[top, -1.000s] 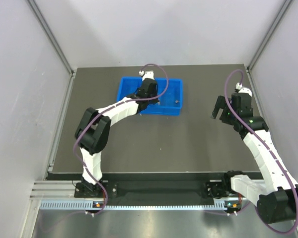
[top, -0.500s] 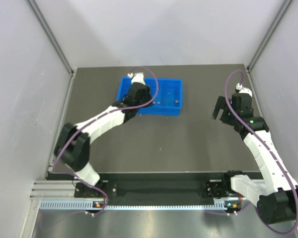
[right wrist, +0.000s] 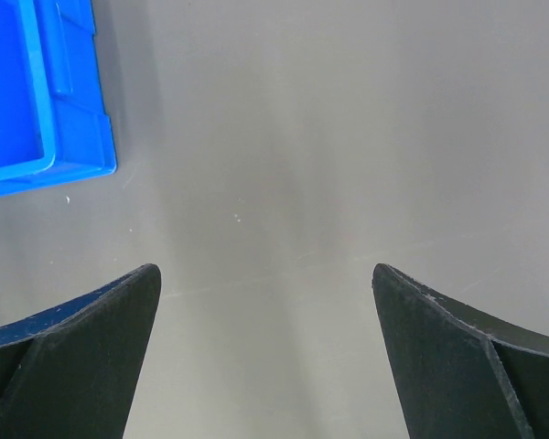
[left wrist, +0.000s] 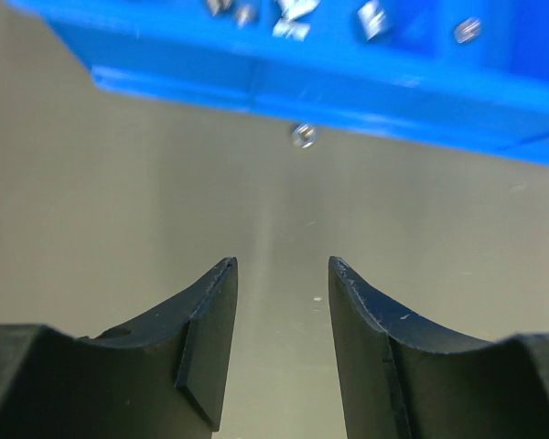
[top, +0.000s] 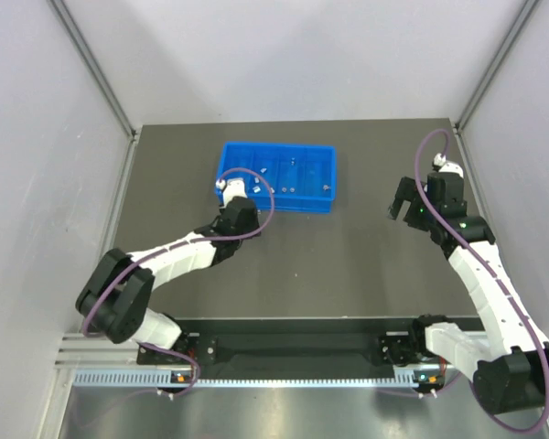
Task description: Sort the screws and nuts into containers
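Several pieces [left wrist: 375, 18] lie in the blue tray [left wrist: 302, 91], while one stray nut [left wrist: 303, 135] (or a screw head, too blurred to tell) sits unsorted on the table [left wrist: 119, 201] just outside the tray wall, facing my empty, half-open left hand [left wrist: 279, 265].

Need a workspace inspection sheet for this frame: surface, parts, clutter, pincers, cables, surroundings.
Surface: dark matte table.
Job's things: blue tray at the far side, small metal pieces in its compartments; one loose piece on the table just outside its near wall.
Clutter: nothing seen.
Pincers: left pincer open, empty, facing the loose piece; right pincer wide open, empty.
Cables: purple cables looped on both arms.
Surroundings: grey walls, metal frame posts.
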Motion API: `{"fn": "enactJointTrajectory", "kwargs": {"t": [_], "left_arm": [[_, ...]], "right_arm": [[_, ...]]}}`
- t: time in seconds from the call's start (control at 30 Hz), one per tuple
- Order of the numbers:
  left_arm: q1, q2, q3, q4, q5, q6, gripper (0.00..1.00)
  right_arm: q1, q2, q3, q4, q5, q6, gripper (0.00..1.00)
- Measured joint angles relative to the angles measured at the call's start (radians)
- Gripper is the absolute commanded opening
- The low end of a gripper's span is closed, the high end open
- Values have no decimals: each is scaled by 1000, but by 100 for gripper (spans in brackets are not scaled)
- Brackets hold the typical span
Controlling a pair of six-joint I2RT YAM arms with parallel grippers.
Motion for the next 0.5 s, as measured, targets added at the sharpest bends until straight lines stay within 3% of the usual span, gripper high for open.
{"fn": "enactJointTrajectory", "kwargs": {"t": [0.5], "left_arm": [[-6,293,15,259,-103,-9,49]], "right_arm": [[0,-38,-7,-6,17,-1,100]]}}
